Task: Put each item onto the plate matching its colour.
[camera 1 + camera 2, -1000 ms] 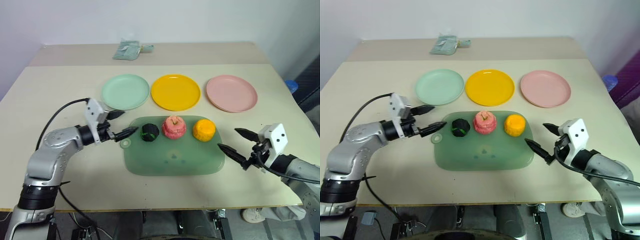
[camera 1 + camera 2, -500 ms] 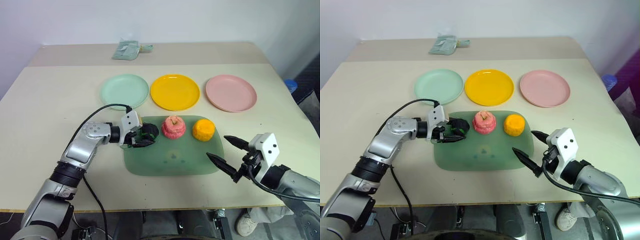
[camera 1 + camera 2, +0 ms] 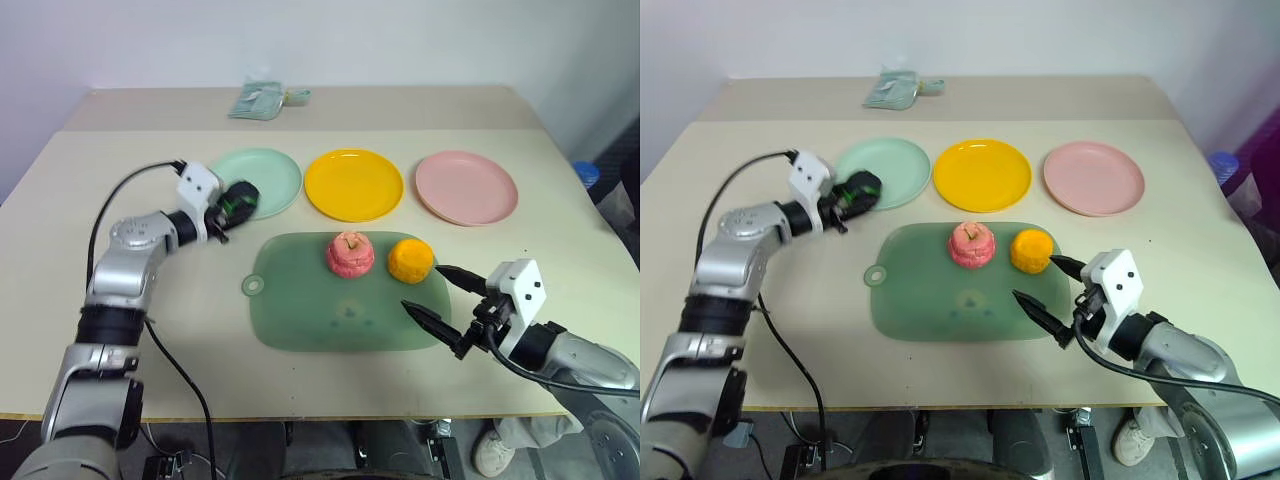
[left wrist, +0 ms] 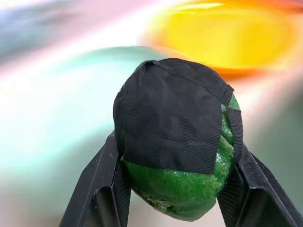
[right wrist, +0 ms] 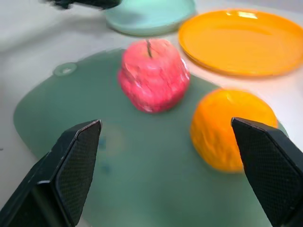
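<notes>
Green-marked black ball (image 3: 238, 199) rides clenched in our left gripper (image 3: 232, 203) at the mint plate's (image 3: 265, 178) near-left rim; released early, it could roll off. Three plates, yellow (image 3: 353, 184) and pink (image 3: 466, 187) included. Right wrist view: released right gripper (image 5: 165, 165), one apple (image 5: 152, 74), one orange round (image 5: 232, 127).

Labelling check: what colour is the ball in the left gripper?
Black with green patches; ball shows best in the left wrist view.

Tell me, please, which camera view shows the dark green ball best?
The left wrist view: the ball appears large between the left gripper fingers. Both eye views show it small, held beside the mint green plate.
</notes>
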Controlling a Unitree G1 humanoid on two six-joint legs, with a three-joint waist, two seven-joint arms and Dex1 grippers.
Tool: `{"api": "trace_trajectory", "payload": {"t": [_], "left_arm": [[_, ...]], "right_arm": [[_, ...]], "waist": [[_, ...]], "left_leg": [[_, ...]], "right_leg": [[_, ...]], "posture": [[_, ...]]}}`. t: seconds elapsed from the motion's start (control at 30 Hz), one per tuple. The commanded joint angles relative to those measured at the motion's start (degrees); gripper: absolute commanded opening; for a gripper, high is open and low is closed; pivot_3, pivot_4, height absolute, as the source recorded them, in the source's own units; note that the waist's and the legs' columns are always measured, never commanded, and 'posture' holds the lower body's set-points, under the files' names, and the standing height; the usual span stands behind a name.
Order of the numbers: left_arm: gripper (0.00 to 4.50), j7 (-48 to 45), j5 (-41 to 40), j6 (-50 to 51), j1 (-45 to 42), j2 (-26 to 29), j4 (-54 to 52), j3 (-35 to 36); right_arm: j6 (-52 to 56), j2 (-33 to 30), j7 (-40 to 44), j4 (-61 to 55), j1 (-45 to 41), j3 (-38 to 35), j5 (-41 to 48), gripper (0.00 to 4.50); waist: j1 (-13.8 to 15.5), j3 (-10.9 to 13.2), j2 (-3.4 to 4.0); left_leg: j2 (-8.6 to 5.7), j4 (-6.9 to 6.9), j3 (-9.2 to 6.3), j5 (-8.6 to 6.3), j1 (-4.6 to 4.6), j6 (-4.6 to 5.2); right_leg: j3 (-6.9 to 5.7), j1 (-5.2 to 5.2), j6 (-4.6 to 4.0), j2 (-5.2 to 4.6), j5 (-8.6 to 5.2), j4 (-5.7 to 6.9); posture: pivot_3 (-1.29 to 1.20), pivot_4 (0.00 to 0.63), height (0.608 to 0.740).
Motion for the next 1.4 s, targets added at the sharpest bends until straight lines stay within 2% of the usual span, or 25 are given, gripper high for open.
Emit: {"api": "trace_trajectory", "payload": {"t": [0.03, 0.1, 0.2, 0.37, 0.5, 0.6, 0.77, 0.87, 1.03, 1.1, 1.2, 1.23, 1.4], "left_arm": [[2.42, 3.96, 1.56, -2.14, -4.47, -2.74, 5.75, 0.56], [3.07, 4.51, 2.04, -3.74, -6.53, -4.27, 9.16, 0.31], [4.47, 5.93, 4.53, -7.06, -7.86, -4.15, 12.81, -0.54], [4.47, 8.71, 5.1, -14.75, -6.25, -2.22, 14.58, 2.25], [4.47, -2.79, -2.42, -17.13, 1.28, -1.82, 3.38, 4.24], [4.47, -16.25, -9.59, -11.36, 11.71, 1.14, -12.57, 1.4], [4.47, -27.38, -12.97, -8.28, 25.29, 7.24, -29.03, -2.39], [4.47, -29.18, -13.48, -6.24, 29.58, 9.66, -32.9, -2.79], [4.47, -28.88, -14.07, -6.17, 32.82, 9.4, -34.34, -1.77], [4.5, -28.9, -13.88, -6.85, 33.25, 9.12, -33.72, -1.55], [4.5, -29.03, -13.71, -7.67, 33.56, 8.65, -32.68, -1.46], [4.5, -29.06, -13.61, -8.02, 33.72, 8.54, -32.41, -1.49], [4.5, -28.78, -12.98, -9.75, 34.91, 7.69, -31.67, -1.76]], "right_arm": [[-0.13, 0.42, -0.63, -0.73, -1.56, 1.19, 0.55, 4.5], [0.3, 0.67, -1.32, -0.88, -3.02, 2.07, 0.93, 4.5], [2.77, 1.23, -3.68, -1.51, -6.78, 3.46, 2.3, 4.5], [6.38, 5.82, -12.33, 1.58, -19.33, 12.95, -4.42, 4.5], [8.11, 10.53, -16.39, 7.52, -25.81, 17.03, -7.98, 4.5], [8.75, 11.48, -15.08, 10.64, -28.27, 19.42, -8.87, 4.5], [8.71, 11.34, -12.25, 14.89, -29.17, 22.79, -10.72, 4.5], [8.51, 11.37, -10.72, 15.81, -29.04, 23.36, -11.09, 4.5], [7.7, 11.85, -9.3, 18.28, -29.81, 24.3, -12.84, 4.5], [7.63, 12.26, -9.13, 19.2, -30.05, 24.24, -13.37, 3.94], [6.56, 12.61, -9.03, 18.71, -30.36, 23.4, -14.1, 2.8], [6.03, 12.67, -9.03, 18.21, -30.47, 23.03, -14.29, 2.64], [5.89, 13.05, -10.27, 16.85, -34.2, 15.89, -12.51, 2.63]], "waist": [[-0.13, 0.0, 0.0], [-0.37, 0.0, -0.01], [-0.98, 0.01, -0.02], [-1.79, 0.01, -0.02], [-1.92, 0.0, -0.01], [-1.76, 0.0, -0.01], [-1.86, 0.0, 0.0], [-1.91, 0.03, 0.03], [-2.08, 0.03, 0.03], [-2.12, 0.03, 0.03], [-2.12, 0.03, 0.03], [-2.12, 0.03, 0.03], [-2.13, 0.04, 0.05]], "left_leg": [[-0.01, 0.0, 0.0, -0.02, -0.01, 0.03], [0.0, -0.01, -0.01, -0.05, -0.03, 0.09], [0.03, -0.02, -0.01, -0.05, -0.07, 0.09], [0.1, -0.06, -0.01, 0.0, -0.04, 0.01], [0.16, -0.12, 0.01, 0.02, -0.08, -0.03], [0.18, -0.13, 0.06, 0.13, -0.2, -0.23], [0.22, -0.15, 0.05, 0.02, -0.15, -0.04], [0.26, -0.15, 0.05, 0.02, -0.07, -0.04], [0.26, -0.15, 0.05, 0.01, -0.07, -0.01], [0.26, -0.15, 0.06, 0.01, -0.07, -0.01], [0.26, -0.15, 0.05, 0.01, -0.07, -0.01], [0.26, -0.15, 0.05, 0.01, -0.07, -0.01], [0.26, -0.15, 0.06, 0.01, -0.07, -0.01]], "right_leg": [[0.0, -0.01, 0.0, -0.02, 0.0, -0.02], [0.01, -0.05, 0.01, -0.02, 0.0, -0.02], [0.04, -0.15, 0.0, 0.02, 0.0, 0.0], [0.12, -0.27, -0.02, 0.06, 0.01, 0.17], [0.12, -0.29, -0.02, -0.07, 0.01, 0.12], [0.14, -0.39, -0.02, -0.17, 0.01, 0.09], [0.16, -0.36, -0.02, -0.18, 0.01, 0.1], [0.16, -0.29, -0.04, -0.09, 0.02, 0.12], [0.15, -0.28, -0.03, -0.07, 0.02, 0.1], [0.15, -0.3, -0.03, -0.06, 0.02, 0.11], [0.15, -0.29, -0.03, -0.05, 0.02, 0.11], [0.15, -0.29, -0.04, -0.05, 0.02, 0.11], [0.16, -0.3, -0.03, -0.07, 0.02, 0.11]], "posture": [[0.0, 0.15, 0.74], [0.0, 0.15, 0.74], [0.0, 0.15, 0.74], [0.0, 0.15, 0.74], [0.0, 0.15, 0.74], [0.0, 0.15, 0.74], [0.0, 0.15, 0.74], [0.0, 0.15, 0.74], [0.0, 0.15, 0.74], [0.0, 0.15, 0.74], [0.0, 0.15, 0.74], [0.0, 0.15, 0.74], [0.0, 0.15, 0.74]]}}
